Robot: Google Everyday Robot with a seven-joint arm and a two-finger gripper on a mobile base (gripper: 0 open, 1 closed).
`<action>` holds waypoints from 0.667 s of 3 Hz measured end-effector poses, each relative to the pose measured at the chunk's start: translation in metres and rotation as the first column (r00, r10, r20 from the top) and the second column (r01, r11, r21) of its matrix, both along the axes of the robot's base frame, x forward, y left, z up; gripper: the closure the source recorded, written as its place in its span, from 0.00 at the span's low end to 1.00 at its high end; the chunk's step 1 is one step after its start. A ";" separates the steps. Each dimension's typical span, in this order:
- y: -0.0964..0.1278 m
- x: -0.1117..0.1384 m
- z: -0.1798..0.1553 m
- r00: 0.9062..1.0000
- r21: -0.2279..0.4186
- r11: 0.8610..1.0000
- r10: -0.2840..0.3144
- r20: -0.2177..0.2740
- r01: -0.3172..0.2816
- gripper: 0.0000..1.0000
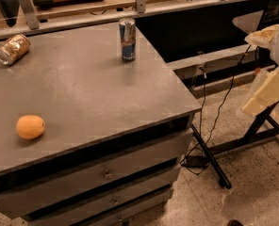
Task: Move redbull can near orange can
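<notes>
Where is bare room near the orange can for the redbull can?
The tabletop is bare between orange can, redbull can and orange fruit, including right beside the orange can. Nothing is crowded. The end effector is off the table's right side.
</notes>
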State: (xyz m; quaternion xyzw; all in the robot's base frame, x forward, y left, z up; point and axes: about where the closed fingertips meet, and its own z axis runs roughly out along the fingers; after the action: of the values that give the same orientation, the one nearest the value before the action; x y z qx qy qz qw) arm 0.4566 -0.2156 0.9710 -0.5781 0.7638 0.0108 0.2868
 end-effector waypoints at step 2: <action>0.006 0.040 -0.028 0.993 0.203 0.979 0.003 0.116 -0.027 0.00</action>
State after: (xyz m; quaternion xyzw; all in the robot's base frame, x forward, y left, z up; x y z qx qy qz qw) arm 0.4964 -0.2097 0.9426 -0.5509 0.7366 0.0579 0.3881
